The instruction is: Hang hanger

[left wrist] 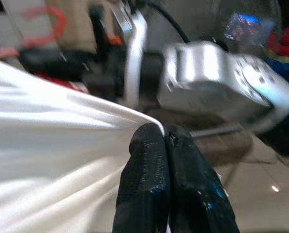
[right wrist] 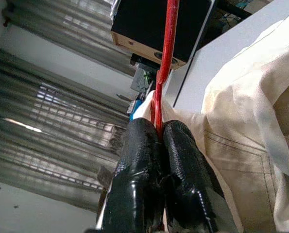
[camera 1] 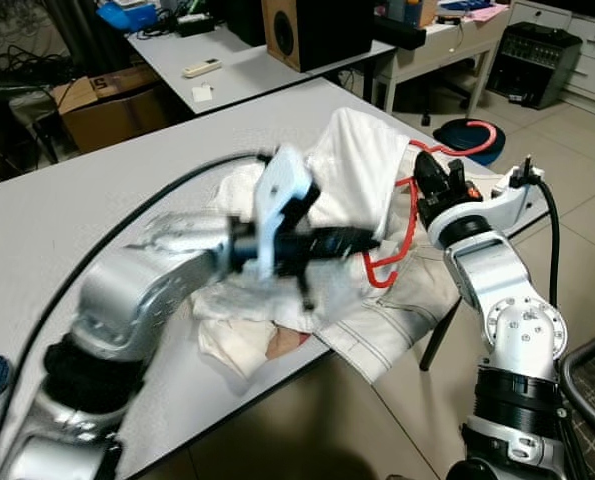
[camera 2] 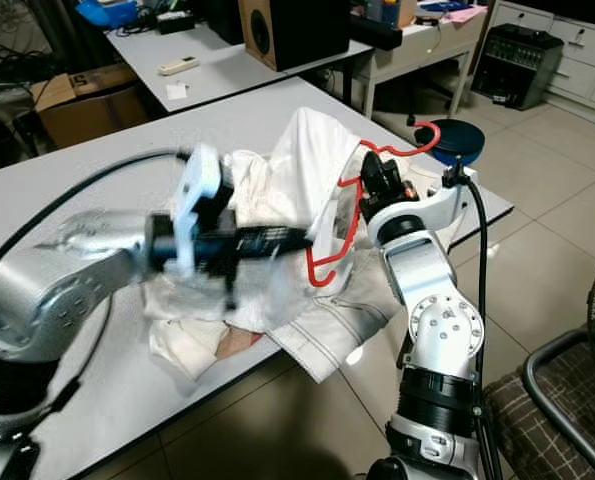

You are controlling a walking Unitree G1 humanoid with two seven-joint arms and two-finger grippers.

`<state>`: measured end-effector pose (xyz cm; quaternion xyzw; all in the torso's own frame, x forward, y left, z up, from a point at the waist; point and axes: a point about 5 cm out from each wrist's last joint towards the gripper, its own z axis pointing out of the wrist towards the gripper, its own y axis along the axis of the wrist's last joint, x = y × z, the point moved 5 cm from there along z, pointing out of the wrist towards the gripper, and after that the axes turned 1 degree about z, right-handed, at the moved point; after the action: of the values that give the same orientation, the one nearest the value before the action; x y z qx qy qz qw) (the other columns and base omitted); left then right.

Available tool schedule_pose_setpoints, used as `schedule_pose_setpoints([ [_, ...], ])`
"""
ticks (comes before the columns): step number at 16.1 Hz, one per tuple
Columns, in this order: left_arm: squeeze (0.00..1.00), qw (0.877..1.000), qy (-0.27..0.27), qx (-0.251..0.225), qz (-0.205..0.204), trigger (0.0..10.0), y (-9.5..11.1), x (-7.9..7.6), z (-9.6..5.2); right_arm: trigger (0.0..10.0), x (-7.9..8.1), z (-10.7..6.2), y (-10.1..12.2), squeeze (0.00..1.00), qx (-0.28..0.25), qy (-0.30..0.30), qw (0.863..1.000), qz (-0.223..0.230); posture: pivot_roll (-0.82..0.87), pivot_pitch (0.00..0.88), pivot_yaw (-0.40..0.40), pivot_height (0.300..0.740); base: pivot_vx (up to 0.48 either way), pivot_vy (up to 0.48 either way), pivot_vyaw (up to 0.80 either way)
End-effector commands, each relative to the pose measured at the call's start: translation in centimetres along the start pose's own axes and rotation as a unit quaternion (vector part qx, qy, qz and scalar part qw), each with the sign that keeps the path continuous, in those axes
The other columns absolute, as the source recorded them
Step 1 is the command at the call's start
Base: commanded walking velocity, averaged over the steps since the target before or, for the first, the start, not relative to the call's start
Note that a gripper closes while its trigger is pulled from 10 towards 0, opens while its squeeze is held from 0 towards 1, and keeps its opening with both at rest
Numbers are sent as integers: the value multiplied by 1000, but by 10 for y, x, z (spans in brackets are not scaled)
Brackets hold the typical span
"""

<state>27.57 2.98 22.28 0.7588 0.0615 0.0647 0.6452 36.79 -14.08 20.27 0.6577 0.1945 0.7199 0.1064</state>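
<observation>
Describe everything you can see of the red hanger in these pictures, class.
The red hanger looks like thin wire or plastic-coated rod, bent in curves, with its hook arching above the right gripper. That gripper's black fingers are shut on its rod. Its lower loops lie against the white garment heaped on the grey table, part threaded under the cloth.

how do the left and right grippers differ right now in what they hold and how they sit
The left gripper is pinched on the white garment; the right gripper is pinched on the red hanger.
The left gripper reaches across the grey table from the left side and looks motion-blurred; the right gripper reaches in from the table's right edge and looks sharp.
Both have their fingers closed on something at the same pile of cloth.
</observation>
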Motion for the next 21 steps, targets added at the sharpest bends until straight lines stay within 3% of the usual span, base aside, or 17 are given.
schedule_pose_setpoints([
  [1,0,999,-36,16,-2,0,-3,-12,-3,10000,9,3,3,0,-9,13,1000,0,-128,0,95,740,0,0,0],
  [3,0,999,-35,7,-3,0,1,-12,-4,10000,10,3,2,0,-6,15,1000,-3,-126,0,92,740,0,0,0],
  [4,0,999,8,-34,1,0,16,2,1,10000,11,3,-1,0,1,17,1000,-18,-126,0,91,740,0,0,0],
  [7,0,994,59,-86,-15,0,34,20,5,10000,13,3,-7,0,11,23,999,-41,-126,0,90,740,0,0,0],
  [8,0,992,55,-106,-26,0,41,20,6,10000,14,3,-9,0,15,25,998,-51,-126,0,91,740,0,0,0],
  [9,0,987,16,-149,-53,0,56,10,9,10000,15,3,-13,0,19,27,997,-68,-126,0,93,740,0,0,0],
  [11,0,982,17,-171,-75,0,62,11,9,10000,15,3,-13,0,16,27,997,-76,-128,0,97,740,0,0,0],
  [13,0,989,-15,-132,-72,0,51,-1,8,10000,15,3,-5,0,-1,26,998,-54,-125,0,96,740,0,0,0],
  [15,0,997,-10,-58,-58,0,24,-4,9,10000,18,3,2,0,-16,34,999,-17,-122,0,94,740,0,0,0],
  [16,0,997,-3,-49,-59,0,19,-3,10,10000,19,4,4,0,-20,35,999,-11,-122,0,94,740,0,0,0],
  [21,0,988,-27,-120,-91,0,45,-10,15,10000,13,13,-2,0,-9,33,998,-54,-117,0,94,740,0,0,0],
])
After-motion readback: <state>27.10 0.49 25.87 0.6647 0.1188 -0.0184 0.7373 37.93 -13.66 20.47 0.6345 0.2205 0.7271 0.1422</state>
